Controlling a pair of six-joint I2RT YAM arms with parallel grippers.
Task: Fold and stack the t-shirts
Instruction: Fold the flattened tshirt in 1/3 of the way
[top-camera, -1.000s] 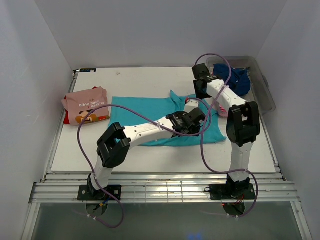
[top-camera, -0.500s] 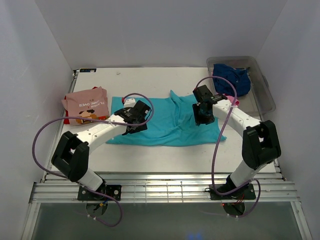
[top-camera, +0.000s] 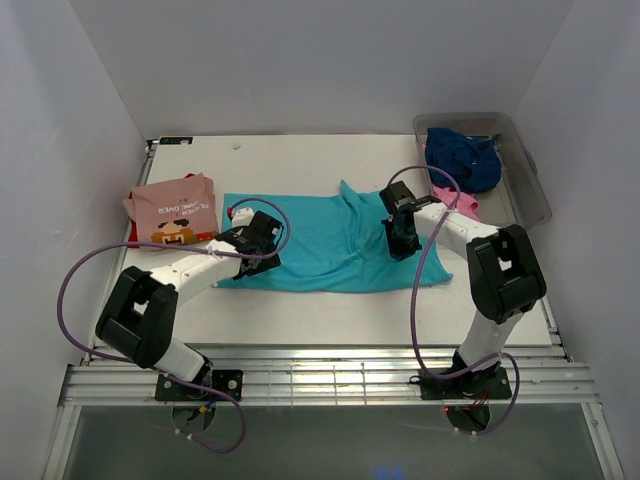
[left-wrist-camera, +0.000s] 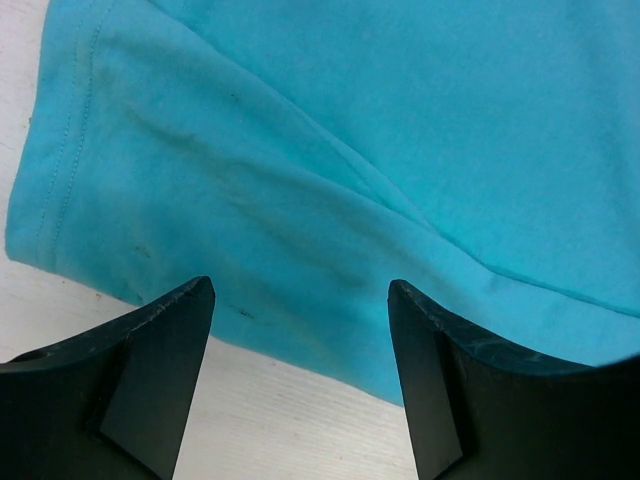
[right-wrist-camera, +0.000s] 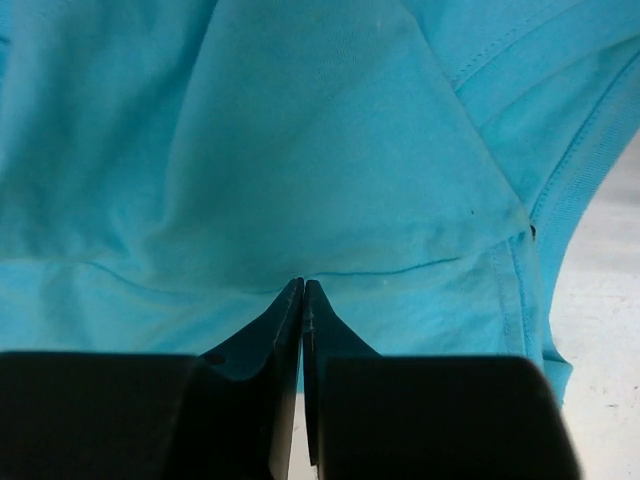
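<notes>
Right jaws on turquoise tee (top-camera: 330, 248), tub (top-camera: 537, 196) beyond

Only a sliver of the red tee (top-camera: 132, 238) shows under the salmon tee (top-camera: 172, 208), whose print is too small to read in full, and the right arm (top-camera: 452, 226) hides part of the pink tee (top-camera: 458, 202). The 2 wrist views cut off the turquoise tee (left-wrist-camera: 350, 150) at their edges and the fingers (left-wrist-camera: 150, 380) at the bottom. Whether the right gripper (right-wrist-camera: 302, 285), tips closed, pinches any cloth cannot be told.
</notes>
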